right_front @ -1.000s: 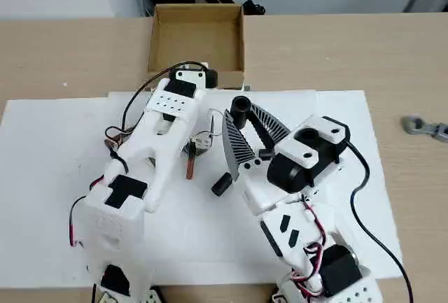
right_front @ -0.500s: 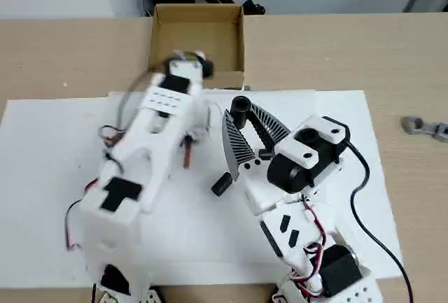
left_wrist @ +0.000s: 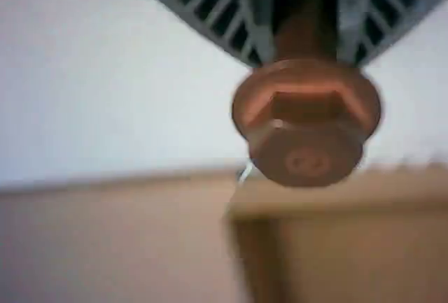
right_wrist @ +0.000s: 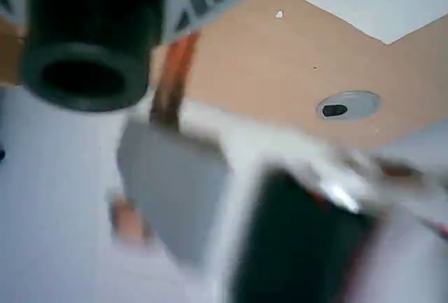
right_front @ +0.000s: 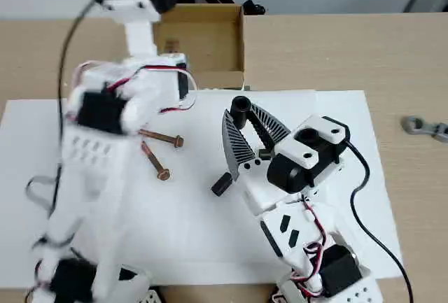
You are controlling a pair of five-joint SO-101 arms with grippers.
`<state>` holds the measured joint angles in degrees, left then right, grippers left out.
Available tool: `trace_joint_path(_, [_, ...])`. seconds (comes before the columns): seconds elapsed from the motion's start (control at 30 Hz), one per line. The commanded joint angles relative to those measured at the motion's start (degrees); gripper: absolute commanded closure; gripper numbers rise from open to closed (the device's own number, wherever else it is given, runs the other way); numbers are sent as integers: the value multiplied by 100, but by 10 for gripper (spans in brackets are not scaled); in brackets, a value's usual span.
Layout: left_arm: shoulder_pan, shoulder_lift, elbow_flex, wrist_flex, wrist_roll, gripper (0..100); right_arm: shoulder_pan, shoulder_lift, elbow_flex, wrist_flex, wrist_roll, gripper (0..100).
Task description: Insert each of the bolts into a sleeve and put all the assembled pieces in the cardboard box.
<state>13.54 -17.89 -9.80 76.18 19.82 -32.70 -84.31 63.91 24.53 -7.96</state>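
Observation:
My left gripper (left_wrist: pixel 304 30) is shut on a copper bolt (left_wrist: pixel 306 121), whose hex head fills the left wrist view above a cardboard edge. In the high view the left arm (right_front: pixel 105 107) is raised and blurred beside the cardboard box (right_front: pixel 235 37). My right gripper (right_front: pixel 239 111) is shut on an upright black sleeve (right_front: pixel 241 104), seen large as the sleeve (right_wrist: pixel 84 58) in the right wrist view, with the held bolt (right_wrist: pixel 175 72) behind it. Two more bolts (right_front: pixel 161 137) (right_front: pixel 154 161) lie on the white sheet. Another black sleeve (right_front: pixel 221 185) lies near the right gripper.
The white sheet (right_front: pixel 336 107) covers the middle of the wooden table. A small metal tool (right_front: pixel 420 127) lies on bare wood at the far right. The box stands just beyond the sheet's far edge.
The left arm has swung up and back from the sheet toward the box, uncovering two bolts that lay beneath it. The right arm and its sleeve have not moved.

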Motion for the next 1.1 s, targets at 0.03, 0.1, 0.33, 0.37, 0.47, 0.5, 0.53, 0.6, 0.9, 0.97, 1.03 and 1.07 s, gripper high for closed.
trace_joint_path(0.03, [501, -1284, -198, -695, -62, 995, 57, -13, -79, -92, -176, 991])
trace_joint_path(0.1, [747, -1512, -198, -835, -62, 995, 57, -13, -62, -92, -237, 991])
trace_joint_path(0.33, [1371, -1793, -198, -862, -62, 995, 40, -4, 79, -84, -237, 991])
trace_joint_path(0.37, [1459, -1793, -198, -862, -62, 995, 31, -4, 123, -84, -237, 991])
trace_joint_path(0.47, [1714, -1767, -207, -862, -79, 995, 22, -4, 149, -84, -237, 991])
trace_joint_path(0.5, [1785, -1767, -215, -870, -105, 995, 22, -4, 149, -84, -237, 991])
trace_joint_path(0.53, [1873, -1767, -268, -862, -193, 995, 22, -4, 149, -84, -237, 991])
trace_joint_path(0.6, [2031, -1758, -435, -835, -325, 995, 22, -4, 158, -84, -237, 991])
trace_joint_path(0.9, [2198, -1503, -585, -615, -352, 995, 22, -4, 158, -84, -229, 991])
trace_joint_path(0.97, [2198, -1363, -655, -554, -343, 995, 22, -4, 158, -84, -229, 991])
trace_joint_path(1.03, [2198, -1266, -708, -536, -343, 995, 22, -4, 158, -84, -229, 991])
trace_joint_path(1.07, [2198, -1222, -734, -536, -343, 995, 22, -4, 158, -84, -229, 991])
